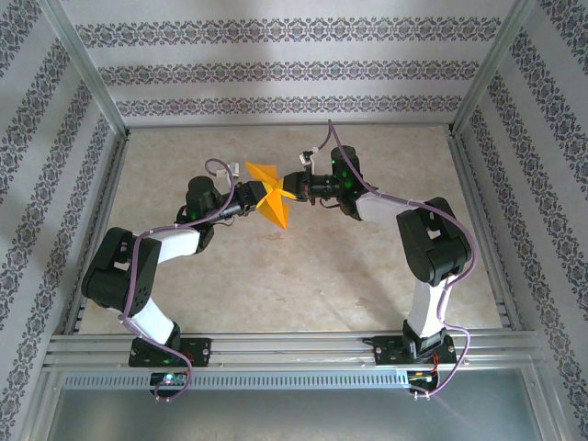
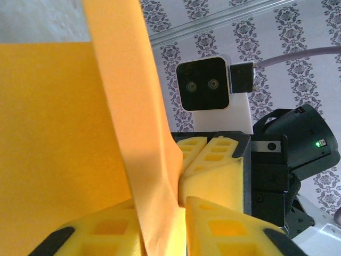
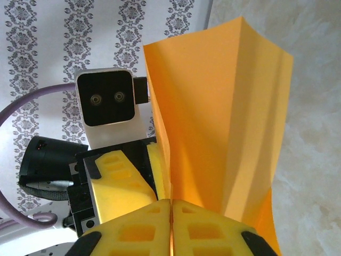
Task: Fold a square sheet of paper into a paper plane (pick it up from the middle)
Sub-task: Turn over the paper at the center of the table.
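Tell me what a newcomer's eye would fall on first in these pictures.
The bright orange paper grabs the eye first, creased and held in the air over the middle of the table. The left tool and right tool meet there head-on, the right pinching the paper and the left closing on it. Around them, grey floral-striped wallpaper covers the walls.
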`<state>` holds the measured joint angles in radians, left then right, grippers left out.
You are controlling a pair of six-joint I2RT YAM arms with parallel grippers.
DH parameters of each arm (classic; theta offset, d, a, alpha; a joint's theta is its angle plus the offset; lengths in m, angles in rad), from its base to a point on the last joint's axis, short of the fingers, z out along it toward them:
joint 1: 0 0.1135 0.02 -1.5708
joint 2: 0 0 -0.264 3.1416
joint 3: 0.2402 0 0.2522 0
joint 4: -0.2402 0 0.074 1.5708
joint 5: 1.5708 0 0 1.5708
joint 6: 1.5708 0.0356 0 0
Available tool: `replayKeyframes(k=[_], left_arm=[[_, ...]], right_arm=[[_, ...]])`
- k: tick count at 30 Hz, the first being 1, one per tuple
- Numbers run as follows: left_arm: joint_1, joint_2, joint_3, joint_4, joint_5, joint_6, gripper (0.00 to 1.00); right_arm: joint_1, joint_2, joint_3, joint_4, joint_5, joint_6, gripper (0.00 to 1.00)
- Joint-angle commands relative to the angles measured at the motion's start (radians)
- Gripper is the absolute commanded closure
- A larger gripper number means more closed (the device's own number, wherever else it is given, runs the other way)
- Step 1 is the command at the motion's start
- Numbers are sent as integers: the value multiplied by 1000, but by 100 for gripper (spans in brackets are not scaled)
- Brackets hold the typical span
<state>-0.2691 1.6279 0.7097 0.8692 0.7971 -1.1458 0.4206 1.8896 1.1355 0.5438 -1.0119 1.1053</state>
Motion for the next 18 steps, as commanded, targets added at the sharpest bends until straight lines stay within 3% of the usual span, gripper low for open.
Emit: replayKeyframes(k=[1, 5, 9, 12, 15, 18], left_arm=[[-10, -4, 30, 15, 15, 42, 82], [-10, -19, 38, -54, 2, 82, 88], [-10, -57, 65, -251, -34, 174, 90], [-9, -104, 130, -584, -114, 330, 91], [-11, -132, 243, -985, -272, 520, 90], [-12, -118, 356, -1281, -465, 679, 90]], right_arm=[[-16, 13, -14, 28, -12, 1, 88], [-39, -6, -20, -1, 5, -37, 78], [-83, -67, -49, -97, 71, -152, 57], [-116, -136, -56, -292, 183, -319, 48], [-134, -212, -52, -501, 355, -487, 40], [-135, -280, -52, -629, 521, -608, 37]])
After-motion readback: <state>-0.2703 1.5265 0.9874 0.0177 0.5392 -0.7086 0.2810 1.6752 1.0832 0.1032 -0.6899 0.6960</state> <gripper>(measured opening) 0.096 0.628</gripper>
